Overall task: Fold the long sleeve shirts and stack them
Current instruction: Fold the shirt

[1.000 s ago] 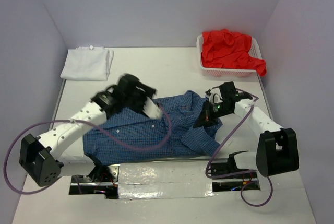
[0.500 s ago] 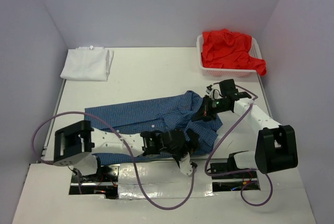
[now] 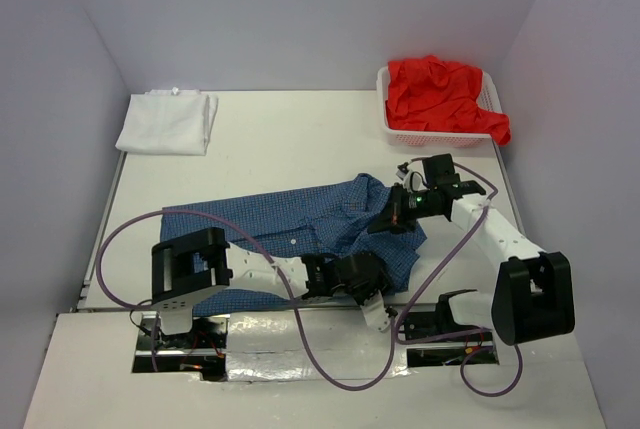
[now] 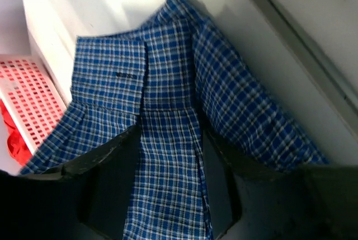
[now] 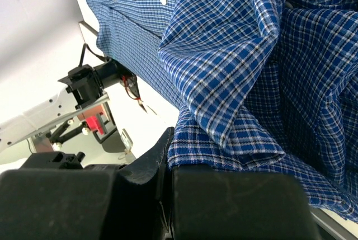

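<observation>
The blue checked long sleeve shirt (image 3: 290, 224) lies spread across the middle of the table. My left gripper (image 3: 368, 279) sits low at its near right edge. In the left wrist view its fingers (image 4: 112, 178) stand apart on either side of a flat band of the shirt (image 4: 168, 156), so my left gripper (image 4: 170, 133) is open. My right gripper (image 3: 392, 214) is shut on the shirt's right side, and a folded edge (image 5: 224, 145) comes out of my right gripper (image 5: 169, 159). A folded white shirt (image 3: 165, 121) lies at the back left. A red shirt (image 3: 440, 94) fills the basket.
The white mesh basket (image 3: 430, 137) stands at the back right corner, also seen at the left of the left wrist view as a basket wall (image 4: 31, 97). Purple cables (image 3: 120, 239) loop over the table near the left arm's base. Foil-covered mounts (image 3: 300, 334) line the near edge.
My left arm has swung from the shirt's back left down along the near edge to its right front, and its jaws have narrowed. The shirt's left part now lies flat. My right gripper keeps its hold.
</observation>
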`<state>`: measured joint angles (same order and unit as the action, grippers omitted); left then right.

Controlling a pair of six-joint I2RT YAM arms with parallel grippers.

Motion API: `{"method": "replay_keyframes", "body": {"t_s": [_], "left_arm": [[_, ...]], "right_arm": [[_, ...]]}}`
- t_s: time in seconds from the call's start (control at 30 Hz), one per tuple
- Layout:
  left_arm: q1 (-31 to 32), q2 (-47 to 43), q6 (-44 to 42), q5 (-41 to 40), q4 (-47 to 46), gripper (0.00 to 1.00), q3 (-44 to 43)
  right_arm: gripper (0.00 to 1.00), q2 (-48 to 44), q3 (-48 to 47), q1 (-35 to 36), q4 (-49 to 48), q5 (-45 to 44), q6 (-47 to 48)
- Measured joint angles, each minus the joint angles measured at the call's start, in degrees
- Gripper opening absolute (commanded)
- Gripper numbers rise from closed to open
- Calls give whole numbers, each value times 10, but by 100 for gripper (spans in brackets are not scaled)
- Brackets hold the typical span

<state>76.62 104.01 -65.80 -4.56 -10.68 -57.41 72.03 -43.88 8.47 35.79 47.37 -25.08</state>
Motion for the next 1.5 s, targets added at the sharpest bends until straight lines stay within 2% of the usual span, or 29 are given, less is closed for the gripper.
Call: {"method": "replay_keyframes", "body": {"t_s": [0.07, 0.1, 0.17, 0.2, 0.23, 0.4, 0.47, 0.5, 0.6, 0.7, 0.83, 1.03, 1.07, 1.2, 1.23, 1.27, 1.43, 1.5], "left_arm": [[-3, 1, -1, -4, 7, 56, 0], [-3, 1, -2, -5, 9, 48, -2], [-3, 1, -1, -8, 14, 27, -2], [-3, 2, 2, -10, 15, 7, -3], [-3, 4, 4, -11, 16, 0, -3], [-7, 12, 8, -17, 22, 0, -14], [-10, 12, 25, -17, 31, 0, -26], [-13, 12, 35, -15, 38, 0, -34], [-29, 12, 84, 8, 80, 0, -72], [-61, 12, 163, 72, 151, 0, -139], [-101, 11, 246, 163, 200, 0, -201], [-134, 9, 313, 250, 240, 0, -201], [-135, 9, 319, 260, 245, 0, -200], [-149, 9, 367, 305, 247, 0, -200], [-156, 9, 385, 315, 244, 0, -200], [-166, 9, 409, 327, 241, 0, -200], [-233, -1, 533, 395, 197, 0, -200], [-256, -8, 584, 418, 172, 0, -199]], "right_arm": [[0, -6, 2, 0, 0, 0, 0], [0, -7, 2, 0, 0, 0, 0], [0, -7, 2, -1, 0, 0, 1], [0, -7, 2, -1, 1, 0, 2], [0, -7, 2, -1, 2, 0, 4], [3, -6, 2, -1, 10, -12, 12], [11, -5, 2, -1, 12, -21, 16], [22, -4, 2, -1, 13, -26, 18], [42, 0, 2, -1, 20, -47, 26], [46, 5, -4, -4, 37, -70, 41], [49, 5, -38, -20, 76, -117, 63], [61, -3, -115, -54, 98, -190, 72], [66, -8, -122, -55, 101, -203, 73], [69, -40, -134, -67, 115, -251, 74], [73, -48, -136, -72, 118, -262, 74], [100, -61, -140, -82, 120, -271, 74], [100, -169, -150, -111, 104, -321, 97], [100, -224, -148, -110, 79, -309, 123]]}}
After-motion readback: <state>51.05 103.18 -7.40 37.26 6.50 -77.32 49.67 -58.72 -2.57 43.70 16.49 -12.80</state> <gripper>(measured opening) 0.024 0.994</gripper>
